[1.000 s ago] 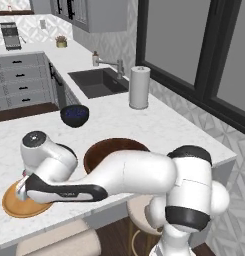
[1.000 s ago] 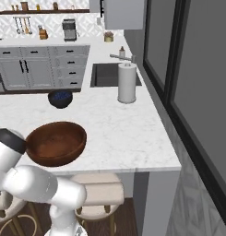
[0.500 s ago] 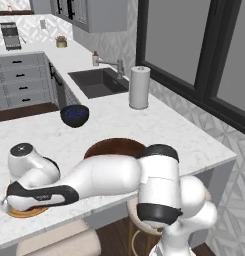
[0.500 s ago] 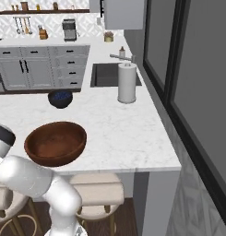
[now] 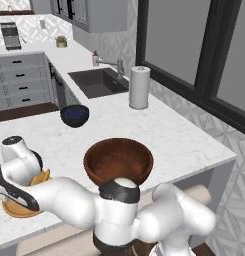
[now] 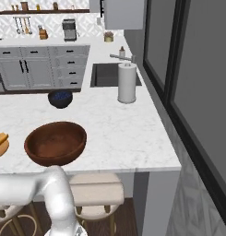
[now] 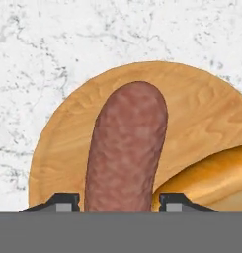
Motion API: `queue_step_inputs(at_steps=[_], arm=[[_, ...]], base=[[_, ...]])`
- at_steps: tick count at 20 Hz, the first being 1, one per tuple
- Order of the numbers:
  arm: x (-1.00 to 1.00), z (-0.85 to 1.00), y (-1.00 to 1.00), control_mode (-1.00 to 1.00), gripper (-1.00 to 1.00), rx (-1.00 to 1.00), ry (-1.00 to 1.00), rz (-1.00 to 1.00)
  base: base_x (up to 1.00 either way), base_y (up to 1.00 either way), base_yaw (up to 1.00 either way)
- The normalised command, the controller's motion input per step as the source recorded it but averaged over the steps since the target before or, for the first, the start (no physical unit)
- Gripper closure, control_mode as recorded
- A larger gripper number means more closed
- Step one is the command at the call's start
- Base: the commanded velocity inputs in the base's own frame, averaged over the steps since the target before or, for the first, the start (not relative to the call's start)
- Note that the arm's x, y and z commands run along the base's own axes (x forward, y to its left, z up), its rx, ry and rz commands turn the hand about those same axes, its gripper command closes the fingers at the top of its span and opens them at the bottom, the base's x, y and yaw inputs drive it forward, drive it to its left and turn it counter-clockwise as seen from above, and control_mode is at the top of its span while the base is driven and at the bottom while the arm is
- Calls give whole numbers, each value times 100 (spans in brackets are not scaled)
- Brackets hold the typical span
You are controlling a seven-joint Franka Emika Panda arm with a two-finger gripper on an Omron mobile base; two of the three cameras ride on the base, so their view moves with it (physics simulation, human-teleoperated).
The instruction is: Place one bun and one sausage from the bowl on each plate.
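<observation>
My gripper (image 7: 119, 202) hangs over the orange-tan wooden plate (image 7: 191, 99) with the reddish-brown sausage (image 7: 126, 153) between its two fingertips. The sausage points away from the hand, across the plate's middle. A golden bun (image 7: 206, 178) lies on the same plate, right beside the sausage. From the left base view, the plate (image 5: 16, 209) sits at the counter's near left edge with the bun (image 5: 40, 177) on it, and my hand covers much of it. The dark wooden bowl (image 5: 119, 160) stands to the plate's right; it is empty.
A small dark blue bowl (image 5: 74, 115) stands farther back on the marble counter. A paper towel roll (image 5: 139, 87) is next to the sink (image 5: 96, 82). Stools (image 6: 96, 189) stand under the counter's near edge. My arm's elbow crosses in front of the wooden bowl.
The arm has dropped lower and swung left, so the wooden bowl now shows whole. The hand has stayed at the orange plate with the sausage.
</observation>
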Motion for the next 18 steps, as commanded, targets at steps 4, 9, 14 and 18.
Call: queue_step_inputs(at_steps=[4,9,14,18], arm=[[8,-7,39,-100,-100,-6,5,-3],[-78,21,-44,-100,-100,3,-4,0],[-100,38,-100,-100,-100,14,-19,0],[-100,6,-100,-100,-100,8,-20,0]], base=[[0,0,0],[0,0,0],[0,0,0],[0,0,0]])
